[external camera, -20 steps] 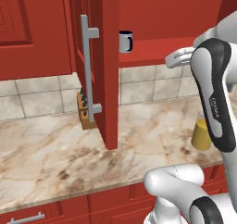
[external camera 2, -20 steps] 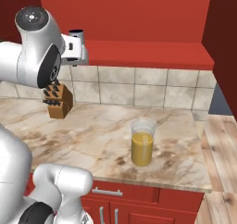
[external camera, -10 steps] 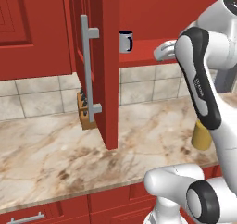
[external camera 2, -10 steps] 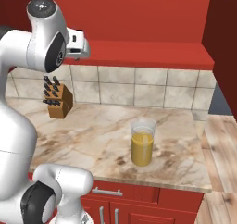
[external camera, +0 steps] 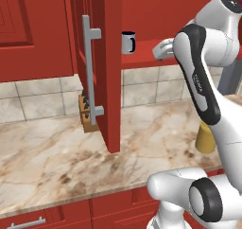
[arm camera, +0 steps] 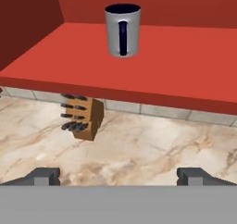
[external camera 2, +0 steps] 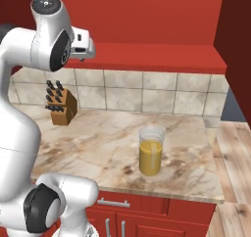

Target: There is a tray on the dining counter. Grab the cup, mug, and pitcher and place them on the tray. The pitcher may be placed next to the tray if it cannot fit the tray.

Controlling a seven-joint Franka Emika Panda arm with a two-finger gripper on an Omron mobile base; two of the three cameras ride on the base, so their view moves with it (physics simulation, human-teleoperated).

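Observation:
The grey mug (arm camera: 122,29) with a dark handle stands upright on the red cabinet shelf (arm camera: 185,61), its handle facing my hand; it is also seen past the open door (external camera: 128,42). My gripper (arm camera: 118,174) is open and empty, level with the shelf and a short way in front of the mug, and it points into the cabinet from the right (external camera: 159,49). The glass pitcher (external camera 2: 150,150) of orange liquid stands on the marble wall counter (external camera 2: 98,148), half hidden behind my arm (external camera: 206,139). The cup, tray and dining counter are out of view.
The open red cabinet door (external camera: 106,67) with its grey bar handle (external camera: 87,72) juts out left of the mug. A wooden knife block (external camera 2: 61,106) stands against the tiled backsplash below the shelf. The wall counter ends at wooden floor (external camera 2: 235,157) on the right.
My arm has swung its elbow up and over. The hand has moved closer to the shelf, towards the mug. The jaws stay wide open.

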